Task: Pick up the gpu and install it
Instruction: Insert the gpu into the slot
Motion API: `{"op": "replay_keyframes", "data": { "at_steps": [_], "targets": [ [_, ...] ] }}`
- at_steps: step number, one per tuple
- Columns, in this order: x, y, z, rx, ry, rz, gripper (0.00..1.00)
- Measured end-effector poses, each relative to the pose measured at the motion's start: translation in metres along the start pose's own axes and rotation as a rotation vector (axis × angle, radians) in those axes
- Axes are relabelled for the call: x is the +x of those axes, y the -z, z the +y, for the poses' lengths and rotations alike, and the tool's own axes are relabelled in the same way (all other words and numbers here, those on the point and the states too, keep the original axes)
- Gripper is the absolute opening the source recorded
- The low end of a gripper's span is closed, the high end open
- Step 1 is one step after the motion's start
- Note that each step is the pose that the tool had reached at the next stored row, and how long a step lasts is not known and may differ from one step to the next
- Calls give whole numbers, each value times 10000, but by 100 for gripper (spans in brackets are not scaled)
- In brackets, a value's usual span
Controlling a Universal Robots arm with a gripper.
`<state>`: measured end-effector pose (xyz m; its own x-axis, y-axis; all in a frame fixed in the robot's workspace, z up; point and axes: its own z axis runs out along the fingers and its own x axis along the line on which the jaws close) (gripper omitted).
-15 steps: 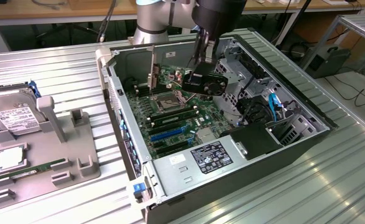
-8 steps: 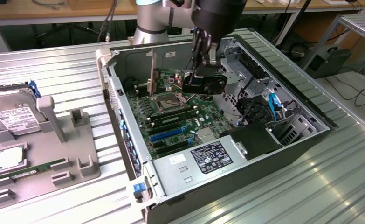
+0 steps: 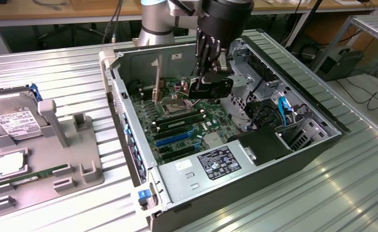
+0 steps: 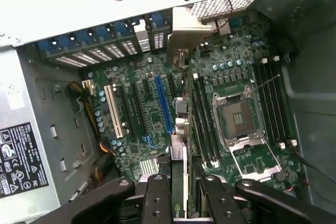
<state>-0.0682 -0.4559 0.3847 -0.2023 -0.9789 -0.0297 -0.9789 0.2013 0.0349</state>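
My gripper (image 3: 209, 76) hangs inside the open computer case (image 3: 317, 145), shut on the gpu (image 3: 217, 89), a black card held above the motherboard (image 3: 189, 125). In the wrist view the gpu (image 4: 180, 153) runs edge-on away from between my two black fingers (image 4: 157, 195), its silver bracket (image 4: 185, 27) reaching toward the rear slot openings of the case. The card floats over the strip between the blue expansion slot (image 4: 164, 103) and the memory slots (image 4: 202, 124), apart from the board. The empty CPU socket (image 4: 239, 114) lies beside it.
A grey fixture tray (image 3: 47, 166) on the exterior view's left carries a silver hard drive (image 3: 13, 123), a processor chip (image 3: 8, 162) and a green memory stick (image 3: 31, 178). The fan and drive cage (image 3: 304, 135) crowd the case's right side. Cables (image 4: 94, 129) lie near the white slot.
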Motion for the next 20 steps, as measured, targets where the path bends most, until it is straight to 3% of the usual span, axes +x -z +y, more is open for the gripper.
{"op": "replay_keyframes", "data": {
  "at_steps": [3, 10, 12, 15, 20],
  "targets": [
    [2, -62, -2, -24, 796, 28, 26],
    [7, -186, 2, -59, 1998, 69, 26],
    [19, -229, 49, -62, 2086, 73, 26],
    [58, -316, 215, -62, 2086, 74, 26],
    [96, -435, 249, -62, 2090, 73, 26]
  ]
}}
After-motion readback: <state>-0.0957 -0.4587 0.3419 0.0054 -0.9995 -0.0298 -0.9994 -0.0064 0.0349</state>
